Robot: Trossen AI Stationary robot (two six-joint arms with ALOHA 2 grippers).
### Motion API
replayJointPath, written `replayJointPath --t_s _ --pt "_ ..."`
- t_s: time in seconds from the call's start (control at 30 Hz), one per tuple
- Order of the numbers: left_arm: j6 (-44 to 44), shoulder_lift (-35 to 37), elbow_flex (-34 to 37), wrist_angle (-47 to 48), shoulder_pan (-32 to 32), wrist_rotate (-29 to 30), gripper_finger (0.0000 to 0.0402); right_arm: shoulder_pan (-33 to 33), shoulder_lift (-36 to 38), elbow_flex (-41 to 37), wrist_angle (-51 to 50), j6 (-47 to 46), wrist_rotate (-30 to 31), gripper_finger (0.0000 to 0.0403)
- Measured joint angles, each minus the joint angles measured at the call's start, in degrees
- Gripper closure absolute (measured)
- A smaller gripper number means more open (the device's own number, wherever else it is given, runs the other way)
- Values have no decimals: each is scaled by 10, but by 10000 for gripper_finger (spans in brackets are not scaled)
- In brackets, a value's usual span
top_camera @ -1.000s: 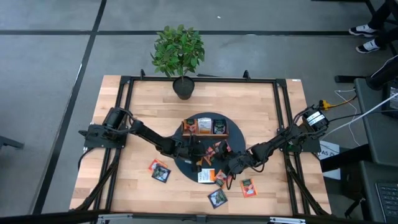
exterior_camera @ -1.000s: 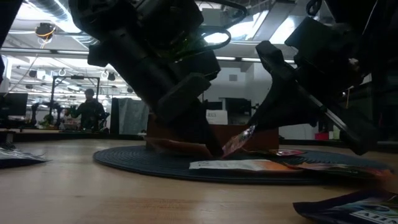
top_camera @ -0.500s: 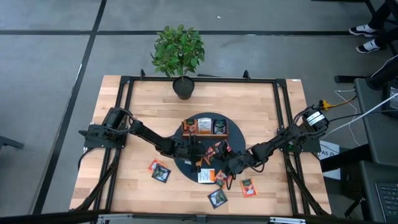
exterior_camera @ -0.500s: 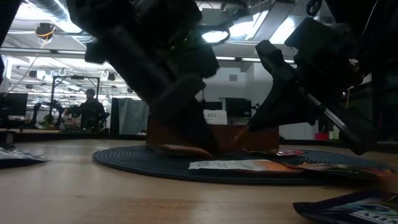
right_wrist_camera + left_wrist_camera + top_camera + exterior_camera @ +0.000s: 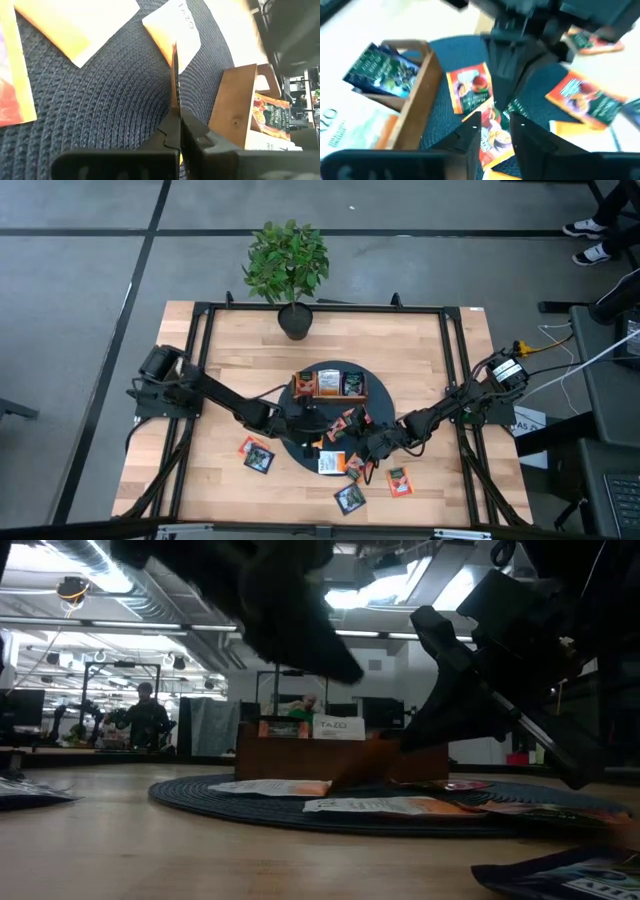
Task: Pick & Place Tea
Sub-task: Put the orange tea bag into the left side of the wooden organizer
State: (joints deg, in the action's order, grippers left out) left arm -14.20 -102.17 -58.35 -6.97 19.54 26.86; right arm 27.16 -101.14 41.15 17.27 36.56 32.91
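Note:
Tea sachets in orange, white and dark colours lie on a round dark mat (image 5: pixel 296 442) and on the wood around it. A wooden tray (image 5: pixel 330 396) at the mat's far side holds a few standing sachets. My left gripper (image 5: pixel 495 125) hangs open above the mat (image 5: pixel 322 423), over an orange sachet (image 5: pixel 492 142) that my right gripper holds. My right gripper (image 5: pixel 175 125) is low over the mat's right part (image 5: pixel 352 448), shut on a sachet (image 5: pixel 382 754). My right gripper pinches a tea sachet between its two fingers; the wrist view shows it as a thin edge (image 5: pixel 174 80) reaching ahead of the fingertips. The fingers slant down from the table's right side. Whether the sachet's lower edge touches the mat, I cannot tell.
A potted plant (image 5: pixel 294 320) stands at the far edge. Loose sachets lie on the bare wood near the front: two at the left (image 5: pixel 257 455), one in the middle (image 5: pixel 350 498), one at the right (image 5: pixel 399 480). A black frame (image 5: pixel 200 320) runs round the table.
My left gripper rose well clear of the mat and is now opening. An orange sachet is now held in my right gripper. My right gripper has kept still with its sachet.

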Motion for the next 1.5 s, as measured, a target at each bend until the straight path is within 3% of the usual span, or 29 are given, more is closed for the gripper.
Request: replayJointPath --t_s 0.3,0.5,0.7,1.1,1.37,1.5 --pt "12 83 -1 42 2 -45 251 10 38 31 -41 29 13 402" --pt "44 112 -1 49 3 -107 244 27 54 89 -137 29 4 403" --pt "54 117 -1 62 -4 -129 244 49 54 154 -219 29 6 403" --pt "77 117 -1 68 -61 -416 244 113 54 275 -275 76 -17 403" --pt "124 117 -1 50 -70 -457 244 124 54 289 -281 206 -94 403" --pt "125 117 -1 46 -73 -456 244 114 50 288 -281 246 -96 403"
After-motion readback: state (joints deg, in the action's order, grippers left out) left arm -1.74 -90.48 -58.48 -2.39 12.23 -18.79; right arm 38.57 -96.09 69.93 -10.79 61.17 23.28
